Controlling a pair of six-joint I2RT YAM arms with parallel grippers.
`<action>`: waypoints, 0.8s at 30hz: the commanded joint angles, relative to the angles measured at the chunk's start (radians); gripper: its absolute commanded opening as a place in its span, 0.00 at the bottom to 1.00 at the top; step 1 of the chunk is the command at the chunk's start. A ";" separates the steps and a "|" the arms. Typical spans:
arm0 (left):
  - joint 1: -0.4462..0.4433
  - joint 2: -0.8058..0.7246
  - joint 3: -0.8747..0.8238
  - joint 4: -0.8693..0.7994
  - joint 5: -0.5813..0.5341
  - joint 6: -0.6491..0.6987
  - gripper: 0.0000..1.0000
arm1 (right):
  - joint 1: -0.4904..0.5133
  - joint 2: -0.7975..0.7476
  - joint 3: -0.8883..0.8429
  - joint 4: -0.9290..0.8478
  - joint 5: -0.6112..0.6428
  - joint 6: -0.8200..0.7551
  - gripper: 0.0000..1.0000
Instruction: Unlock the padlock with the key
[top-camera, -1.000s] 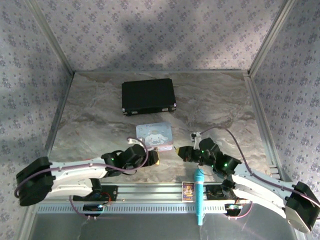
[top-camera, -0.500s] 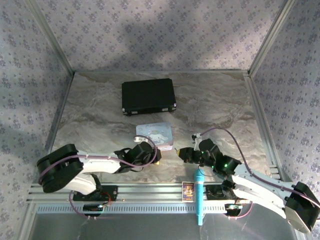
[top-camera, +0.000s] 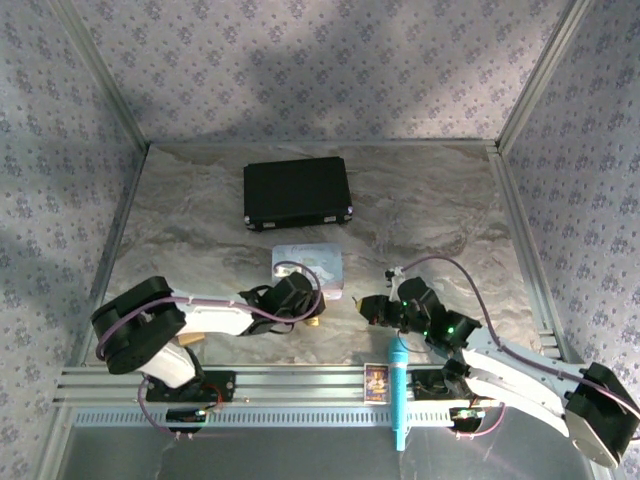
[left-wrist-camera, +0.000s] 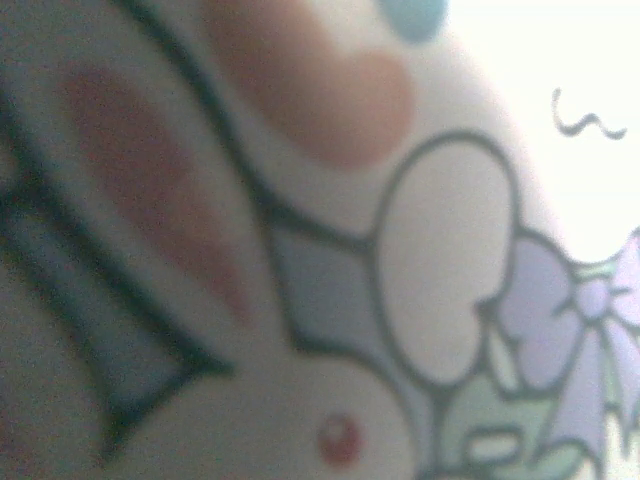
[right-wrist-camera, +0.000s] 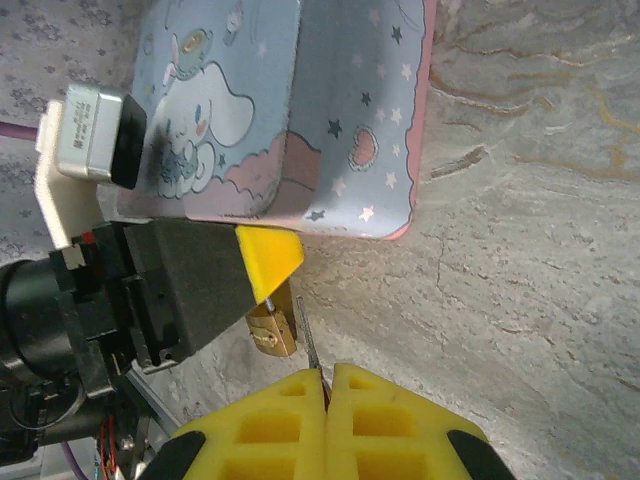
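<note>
**Key still short of the lock; left-hand grip unconfirmed.**

Your right gripper (right-wrist-camera: 325, 378) has its yellow jaws pressed flat together on the thin pale-metal key (right-wrist-camera: 309, 348). The blade is still some way to the right of the small brass-yellow padlock (right-wrist-camera: 272, 332), not yet lined up for entry. The padlock sits low over the marbled grey table (right-wrist-camera: 520, 250). Its silvery shackle runs up under the yellow tip of your left gripper (right-wrist-camera: 268, 258), which looks placed to steady the body; whether those jaws have actually clamped, I cannot tell. The pastel-blue cartoon-printed tin (right-wrist-camera: 300, 110) lies right behind. Against the top view a second ago, your left arm has folded up, elbow drawn rightward. Padlock, tin and right arm keep much the same place.
</note>
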 joint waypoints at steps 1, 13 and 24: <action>0.029 0.080 0.064 0.116 -0.020 0.031 0.35 | -0.007 0.018 -0.007 0.027 -0.020 -0.007 0.00; -0.017 0.034 0.011 0.124 -0.047 -0.051 0.31 | -0.002 0.032 -0.044 0.089 -0.050 0.040 0.00; -0.056 0.049 -0.036 0.135 -0.089 -0.124 0.16 | 0.030 0.293 -0.047 0.336 -0.145 0.096 0.00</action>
